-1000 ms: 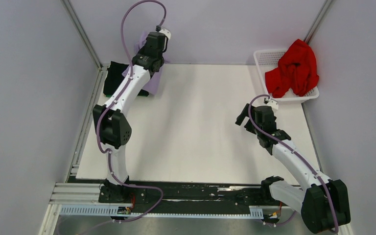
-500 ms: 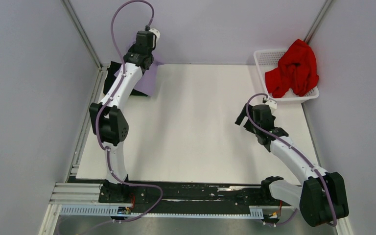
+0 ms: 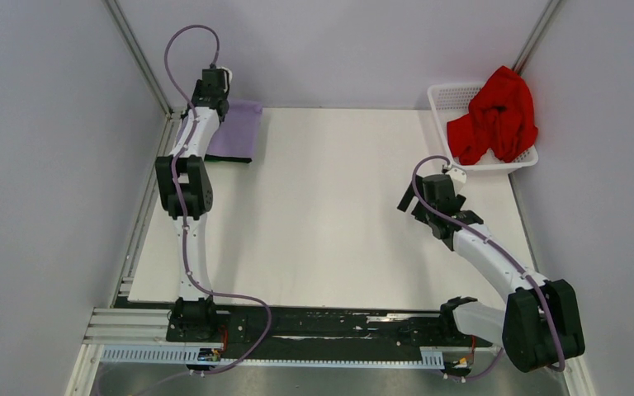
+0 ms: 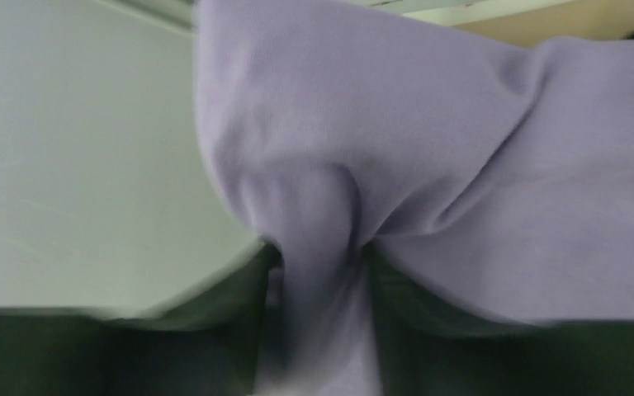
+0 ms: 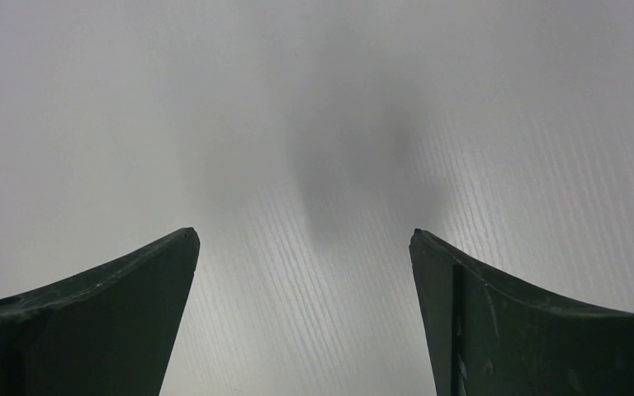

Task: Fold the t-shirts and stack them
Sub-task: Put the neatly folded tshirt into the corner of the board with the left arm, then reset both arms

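1. Two-fingered left gripper is letting go of a fold of the lavender t-shirt, which lies far left on the black t-shirt.
2. Right gripper hovers over the table, fingers spread.
3. Red t-shirt sits heaped in the white basket.

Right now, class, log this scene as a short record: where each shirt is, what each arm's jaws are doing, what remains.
lavender shirt: far-left corner of the table, lying over the black shirt
black shirt: only a dark edge shows under the lavender one
red shirt: crumpled in the white basket, far right
left arm jaws: opening, letting go of lavender cloth
right arm jaws: open, empty, above bare table
left to do: red shirt not yet folded or stacked
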You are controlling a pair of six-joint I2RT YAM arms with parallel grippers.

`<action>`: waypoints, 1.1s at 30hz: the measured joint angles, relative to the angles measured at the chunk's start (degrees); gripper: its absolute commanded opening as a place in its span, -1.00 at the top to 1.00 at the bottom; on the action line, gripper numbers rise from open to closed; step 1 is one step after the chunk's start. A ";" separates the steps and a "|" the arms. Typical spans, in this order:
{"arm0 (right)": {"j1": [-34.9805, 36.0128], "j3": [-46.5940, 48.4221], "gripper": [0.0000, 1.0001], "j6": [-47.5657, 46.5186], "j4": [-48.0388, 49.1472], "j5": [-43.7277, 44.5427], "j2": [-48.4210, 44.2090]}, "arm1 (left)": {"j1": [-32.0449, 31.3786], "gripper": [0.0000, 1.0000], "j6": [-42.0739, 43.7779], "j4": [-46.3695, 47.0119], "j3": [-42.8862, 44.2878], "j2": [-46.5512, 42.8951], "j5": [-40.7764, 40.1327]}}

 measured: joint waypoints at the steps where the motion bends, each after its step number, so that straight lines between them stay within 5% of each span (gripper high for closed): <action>1: 0.00 0.11 -1.00 0.02 -0.17 0.26 0.09 | 0.46 -0.49 0.04 0.57 0.24 0.85 -0.42; 2: 0.00 0.22 -1.00 0.00 -0.24 0.46 0.20 | 0.87 -0.58 -0.63 1.20 0.66 1.77 -0.81; 3: 0.00 0.37 -1.00 0.00 -0.31 0.68 0.39 | 1.40 -0.87 -1.16 1.75 1.31 2.67 -1.51; 5: 0.00 0.66 -1.00 0.02 -0.46 0.85 0.76 | 2.40 -0.98 -2.08 2.49 2.69 4.07 -2.89; 12: 0.00 1.20 -1.00 0.09 -1.51 0.83 0.92 | 3.98 -1.00 -7.98 3.02 4.66 3.93 -6.03; 16: 0.00 1.18 -1.00 0.35 -2.23 0.74 -0.44 | 4.15 -1.00 -15.93 0.24 2.01 -1.95 -1.40; 24: -0.11 -0.59 -1.00 1.27 -1.49 0.26 -12.04 | 1.20 -1.00 -33.20 10.82 -45.44 -47.80 14.16; 28: -1.14 -4.20 -1.00 1.84 -0.87 -0.61 -16.83 | -6.23 -1.00 -40.61 20.20 -70.31 -72.43 22.25; 33: -2.38 -7.21 -1.00 2.03 -0.63 -2.47 -19.65 | -15.52 -1.00 -44.76 22.51 -89.77 -82.36 25.27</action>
